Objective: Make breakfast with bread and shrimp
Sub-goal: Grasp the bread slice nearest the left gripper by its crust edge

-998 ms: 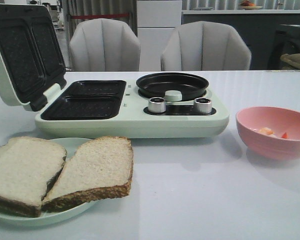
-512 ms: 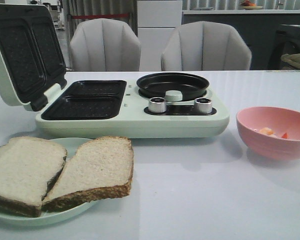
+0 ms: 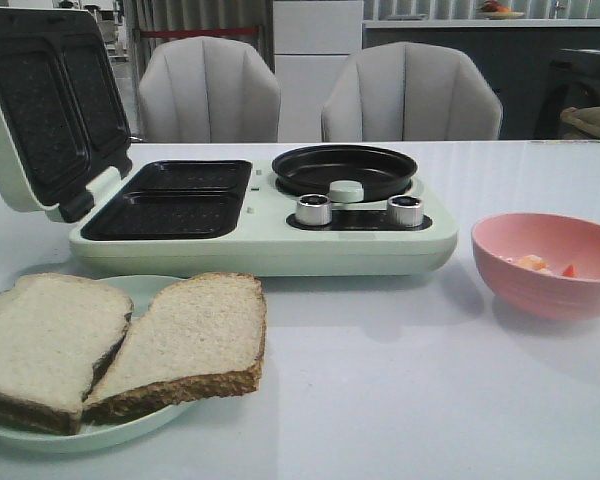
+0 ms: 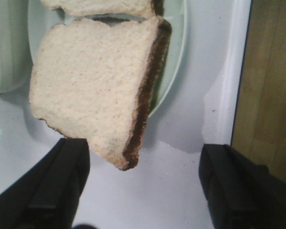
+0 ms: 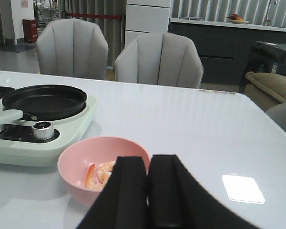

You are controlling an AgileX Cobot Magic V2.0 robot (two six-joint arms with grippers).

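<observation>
1. Left gripper [image 4: 143,186]: black fingers spread wide apart, empty, hovering over the white table [image 3: 400,400] just short of the bread.
2. Right gripper [image 5: 148,191]: black fingers pressed together, nothing between them, near the pink bowl [image 5: 74,162].
3. Two square beige slices of brown-crusted bread [image 3: 185,335] lie overlapping on a pale green plate [image 3: 145,288], lower left of the front view.
4. The curled orange-pink shrimp [image 5: 101,174] rests inside the pink bowl, right of centre.
5. A pale green breakfast maker [image 3: 270,245] sits behind, its lid raised.
</observation>
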